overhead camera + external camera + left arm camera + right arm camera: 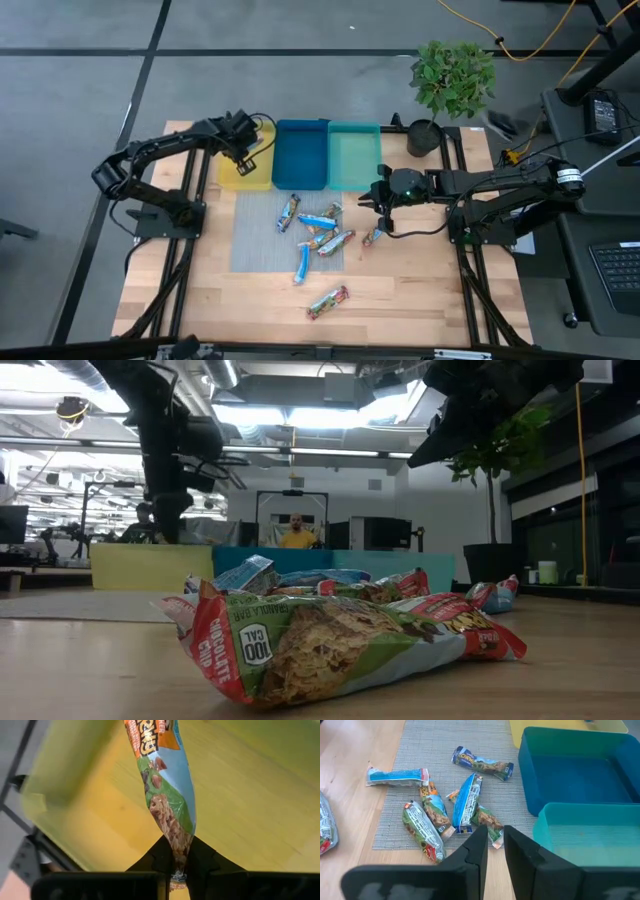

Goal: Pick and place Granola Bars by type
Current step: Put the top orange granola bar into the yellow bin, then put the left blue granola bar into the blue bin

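Note:
My left gripper [247, 152] hangs over the yellow tray [232, 176], pointing steeply down, shut on a granola bar [167, 785] in an orange, teal and green wrapper. In the low view this arm [165, 480] drops behind the yellow tray's wall [150, 565]. Several other granola bars, such as one [318, 220] and another [482, 762], lie flat on the grey mat [255, 240]. One bar [328, 300] rests on bare wood near the front edge. My right gripper [374, 200] hovers beside the teal tray [354, 160]; its fingers [495, 845] stand a narrow gap apart with nothing between them. My left gripper pinches one end of the bar's wrapper [176, 847] between its two fingers. The fingers come from above, slanting down, in line with the bar's length. The bar hangs below the fingertips, clear of the yellow tray's floor [250, 795].
A blue tray [302, 155] stands between the yellow and teal trays along the far edge. A potted plant [450, 80] is at the far right corner. Bare wood lies near the front edge. A person [297, 532] shows in the room beyond the table.

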